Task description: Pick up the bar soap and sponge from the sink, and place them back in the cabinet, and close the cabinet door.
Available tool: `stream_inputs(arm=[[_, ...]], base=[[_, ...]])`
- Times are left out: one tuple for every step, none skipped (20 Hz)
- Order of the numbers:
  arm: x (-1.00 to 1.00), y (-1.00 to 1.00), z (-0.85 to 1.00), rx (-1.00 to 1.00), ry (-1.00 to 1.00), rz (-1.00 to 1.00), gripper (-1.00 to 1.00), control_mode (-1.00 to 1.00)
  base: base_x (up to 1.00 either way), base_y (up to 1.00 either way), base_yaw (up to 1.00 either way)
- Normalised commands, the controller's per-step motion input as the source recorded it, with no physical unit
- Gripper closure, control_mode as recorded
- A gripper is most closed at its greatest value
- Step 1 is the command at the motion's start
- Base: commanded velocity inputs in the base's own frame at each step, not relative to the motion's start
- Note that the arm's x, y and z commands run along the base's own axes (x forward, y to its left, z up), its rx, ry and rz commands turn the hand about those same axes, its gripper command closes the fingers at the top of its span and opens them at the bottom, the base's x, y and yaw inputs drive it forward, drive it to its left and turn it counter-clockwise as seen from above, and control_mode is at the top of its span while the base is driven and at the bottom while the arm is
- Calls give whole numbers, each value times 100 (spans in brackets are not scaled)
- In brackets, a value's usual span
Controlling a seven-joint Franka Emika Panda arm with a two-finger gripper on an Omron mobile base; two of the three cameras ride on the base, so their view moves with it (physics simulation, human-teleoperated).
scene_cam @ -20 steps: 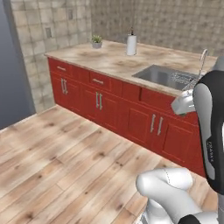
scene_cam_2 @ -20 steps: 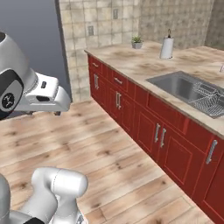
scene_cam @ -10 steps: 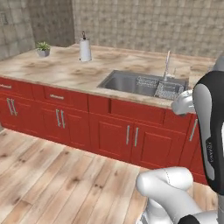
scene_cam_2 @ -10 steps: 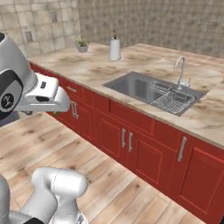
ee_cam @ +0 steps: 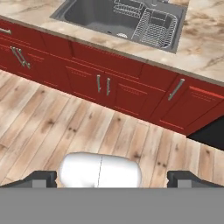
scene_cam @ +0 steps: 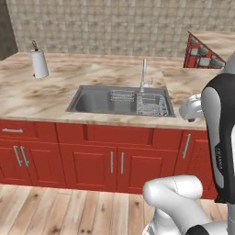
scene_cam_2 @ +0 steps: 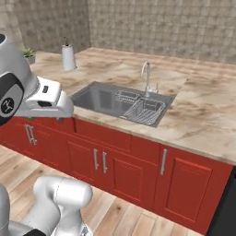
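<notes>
The sink (scene_cam: 92, 102) is a grey steel basin set in the marble counter, straight ahead in both base views. It also appears in the right base view as the sink (scene_cam_2: 97, 97) and at the top of the hand view as the sink (ee_cam: 94, 15), with a round white drain (ee_cam: 123, 36). I cannot make out the bar soap or the sponge in the basin. My gripper (ee_cam: 114, 178) is open and empty, held over the wooden floor in front of the red base cupboards, well short of the sink. A red triangular corner (scene_cam: 201, 51) juts in at the top right; whether it is the cabinet I cannot tell.
Wire racks (scene_cam: 150, 104) fill the sink's right half, and a chrome tap (scene_cam: 143, 74) stands behind them. A paper towel roll (scene_cam: 39, 63) stands on the counter to the left, with a small plant (scene_cam_2: 28, 54) beyond. A dark opening (ee_cam: 209, 132) lies right of the red cupboards.
The whole picture has swung, so the base has moved. The sink now sits centred and closer ahead. The gripper stays open.
</notes>
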Motion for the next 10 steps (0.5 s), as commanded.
stream_inputs(arm=[[0,0,0,0,0,0,-100,100],[0,0,0,0,0,0,-100,100],[0,0,0,0,0,0,-100,100],[0,0,0,0,0,0,-100,100],[0,0,0,0,0,0,-100,100],[0,0,0,0,0,0,-100,100],[0,0,0,0,0,0,-100,100],[0,0,0,0,0,0,-100,100],[0,0,0,0,0,0,-100,100],[0,0,0,0,0,0,-100,100]], base=[[58,19,-42],[57,23,-41],[56,24,-41],[52,24,-41],[49,23,-41],[47,23,-42],[45,25,-42],[39,33,-41],[24,45,-37],[13,46,-32]])
